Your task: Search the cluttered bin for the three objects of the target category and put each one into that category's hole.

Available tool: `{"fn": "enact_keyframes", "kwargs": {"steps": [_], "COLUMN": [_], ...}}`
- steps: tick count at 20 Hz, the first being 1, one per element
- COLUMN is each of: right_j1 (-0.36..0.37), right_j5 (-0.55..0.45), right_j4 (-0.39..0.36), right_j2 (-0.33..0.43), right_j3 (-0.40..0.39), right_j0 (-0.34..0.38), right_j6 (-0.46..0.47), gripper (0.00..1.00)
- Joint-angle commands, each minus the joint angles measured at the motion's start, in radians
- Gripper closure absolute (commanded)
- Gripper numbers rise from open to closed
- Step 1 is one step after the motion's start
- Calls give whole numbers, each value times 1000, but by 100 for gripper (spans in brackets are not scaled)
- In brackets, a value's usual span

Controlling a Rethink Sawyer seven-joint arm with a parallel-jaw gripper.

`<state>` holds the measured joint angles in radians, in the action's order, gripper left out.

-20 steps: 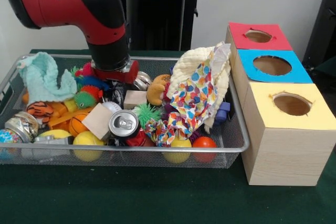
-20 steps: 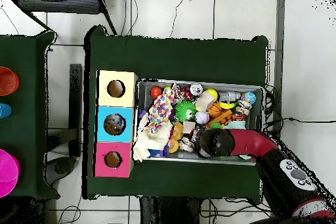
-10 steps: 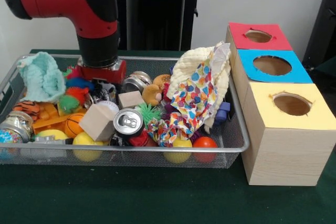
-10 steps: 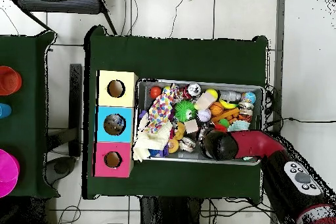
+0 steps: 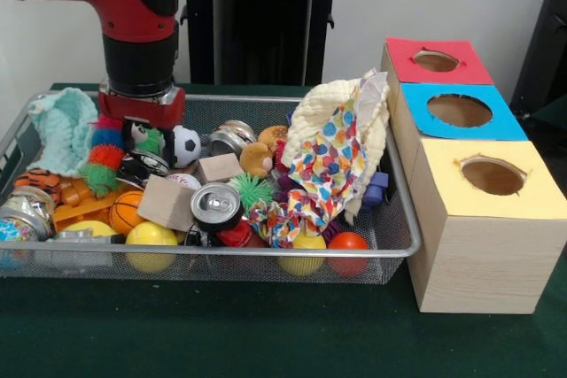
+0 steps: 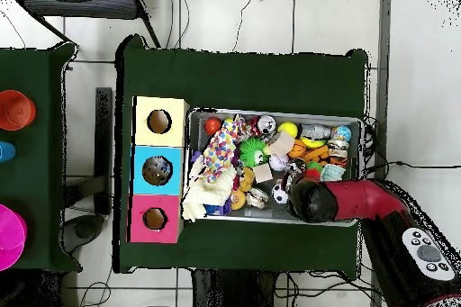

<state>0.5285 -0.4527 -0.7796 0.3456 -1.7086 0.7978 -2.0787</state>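
Note:
A wire mesh bin [image 5: 390, 241] [image 6: 270, 112] is heaped with toys. Among them are a soda can [image 5: 211, 206], a wooden block [image 5: 166, 203], a green spiky ball [image 5: 251, 189] [image 6: 253, 151], a soccer ball [image 5: 184, 143] [image 6: 280, 195], yellow balls [image 5: 151, 236], a red ball [image 5: 345, 243] and a patterned cloth [image 5: 332, 161]. Beside the bin stand three boxes with round holes: red [image 5: 436, 61] [image 6: 154, 219], blue [image 5: 459, 110] [image 6: 157, 170] and yellow [image 5: 493, 176] [image 6: 160, 121]. My gripper [image 5: 142, 137] [image 6: 308, 201] is sunk among the toys at the bin's back left in the front view, next to the soccer ball. It is open and holds nothing.
A teal cloth [image 5: 62, 130] fills the bin's left back corner, and a cream cloth [image 5: 330, 99] is piled high against the wall nearest the boxes. In the overhead view a second green table at the left carries a red cup [image 6: 13, 110] and a pink disc [image 6: 9, 236].
In the front view the arm has slid left along the back of the bin. The toys around it shifted, and the soccer ball came into sight.

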Motion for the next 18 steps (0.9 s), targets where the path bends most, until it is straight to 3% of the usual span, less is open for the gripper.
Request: {"fn": "enact_keyframes", "kwargs": {"steps": [1, 12, 18], "right_j1": [15, 18, 24], "right_j5": [177, 266, 239], "right_j4": [-66, -53, -55], "right_j2": [-34, -79, -84], "right_j3": [108, 118, 164], "right_j0": [-26, -56, -62], "right_j6": [-62, -74, -32], "gripper": [0, 0, 0]}}
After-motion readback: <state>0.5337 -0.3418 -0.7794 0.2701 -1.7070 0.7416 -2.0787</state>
